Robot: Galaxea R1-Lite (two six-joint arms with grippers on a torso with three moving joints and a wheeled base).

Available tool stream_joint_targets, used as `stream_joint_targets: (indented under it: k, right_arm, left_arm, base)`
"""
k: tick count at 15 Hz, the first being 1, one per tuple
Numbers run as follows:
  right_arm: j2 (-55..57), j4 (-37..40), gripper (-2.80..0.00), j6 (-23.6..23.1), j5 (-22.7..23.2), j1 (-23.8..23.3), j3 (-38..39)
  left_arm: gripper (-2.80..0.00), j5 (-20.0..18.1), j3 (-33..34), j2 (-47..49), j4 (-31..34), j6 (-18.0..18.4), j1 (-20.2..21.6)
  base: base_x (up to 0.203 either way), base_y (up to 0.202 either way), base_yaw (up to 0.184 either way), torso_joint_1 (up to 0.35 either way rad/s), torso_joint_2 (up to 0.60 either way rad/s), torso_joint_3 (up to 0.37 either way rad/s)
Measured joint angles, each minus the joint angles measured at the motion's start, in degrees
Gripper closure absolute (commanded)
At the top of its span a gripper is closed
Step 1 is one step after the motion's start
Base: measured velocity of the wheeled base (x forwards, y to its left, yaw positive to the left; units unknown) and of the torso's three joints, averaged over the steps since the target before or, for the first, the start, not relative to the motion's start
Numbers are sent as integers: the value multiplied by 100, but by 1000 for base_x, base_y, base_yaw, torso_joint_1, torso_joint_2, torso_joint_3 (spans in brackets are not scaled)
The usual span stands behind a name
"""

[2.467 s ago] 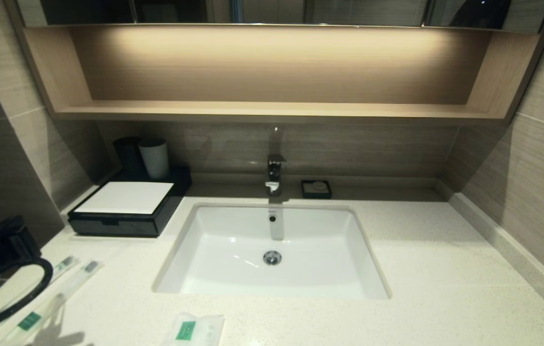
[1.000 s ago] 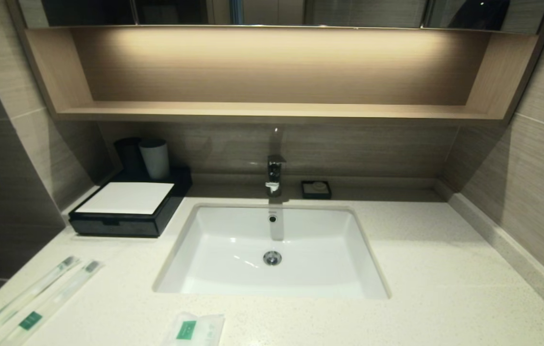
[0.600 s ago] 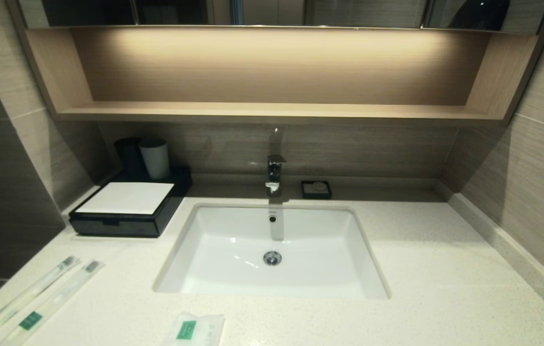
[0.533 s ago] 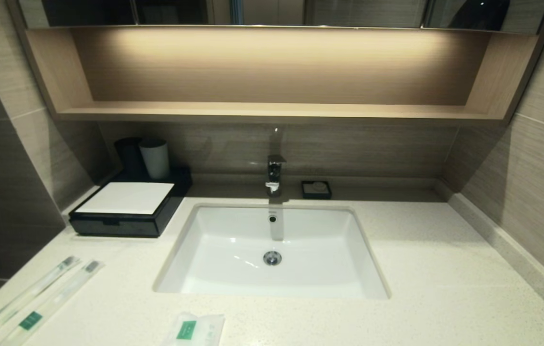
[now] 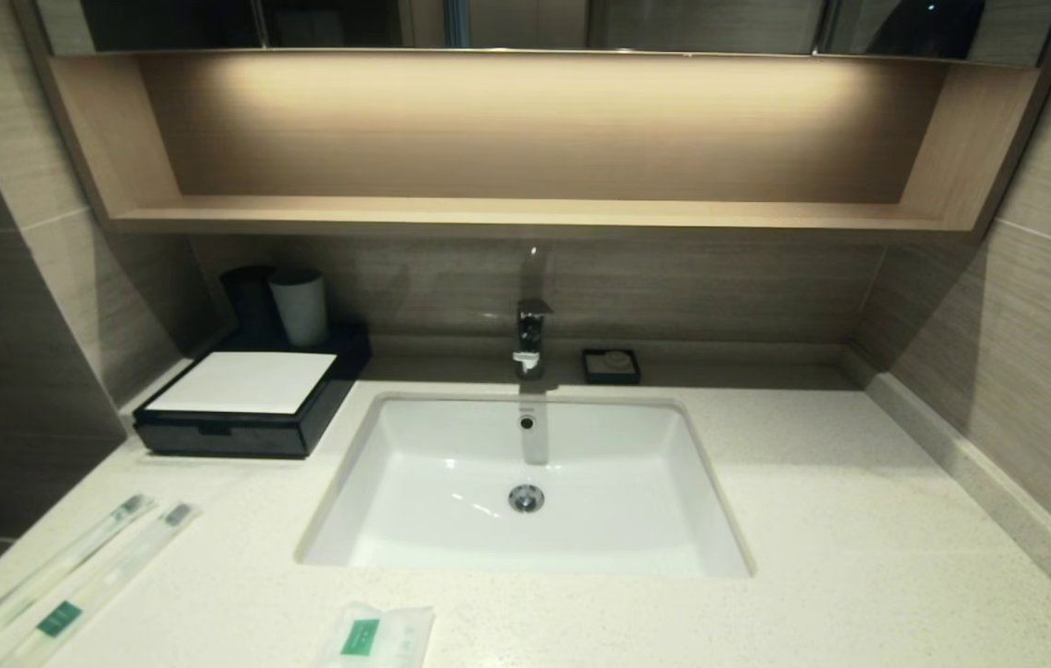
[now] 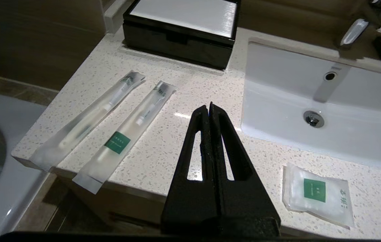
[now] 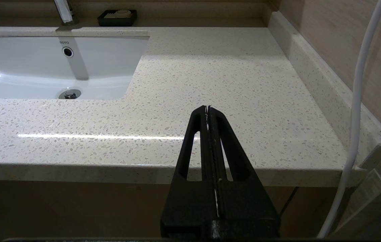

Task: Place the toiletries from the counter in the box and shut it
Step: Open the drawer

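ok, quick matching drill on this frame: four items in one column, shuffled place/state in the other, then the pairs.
1. toothbrushes
2. sachet
3. box
4. left gripper

A. drawer closed, back left of the sink
B. fingers shut, holding nothing
C. lying side by side at the counter's left front edge
D. flat at the front edge, before the sink

Pairs: 1-C, 2-D, 3-A, 4-B

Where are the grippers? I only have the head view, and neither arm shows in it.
Observer: The left gripper is shut and empty, raised near the counter's left end.
Operator: And the right one?
Observer: The right gripper is also shut and empty, at the counter's front edge, right of the sink.
Operator: Anything awkward about the toothbrushes?
Observer: The labelled one's near end overhangs the counter's front edge.
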Motion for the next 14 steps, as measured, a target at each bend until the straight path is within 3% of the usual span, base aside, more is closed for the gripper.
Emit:
stream_joint_targets:
  k: [7, 10, 14]
  right_arm:
    - [0, 2, 0, 1, 1, 0, 0]
    - [0, 2, 0, -1, 0, 0, 0]
    - [0, 2, 0, 1, -1, 0, 0]
  left_arm:
    - [0, 247, -739, 2247, -177, -6, 43]
    - [0, 255, -762, 2930, -748, 12, 85]
    - [0, 250, -765, 3857, -1668, 63, 441]
  base:
    - [0, 0, 0, 0, 0, 0]
    - [0, 0, 0, 0, 0, 0]
    - [0, 0, 0, 0, 0, 0]
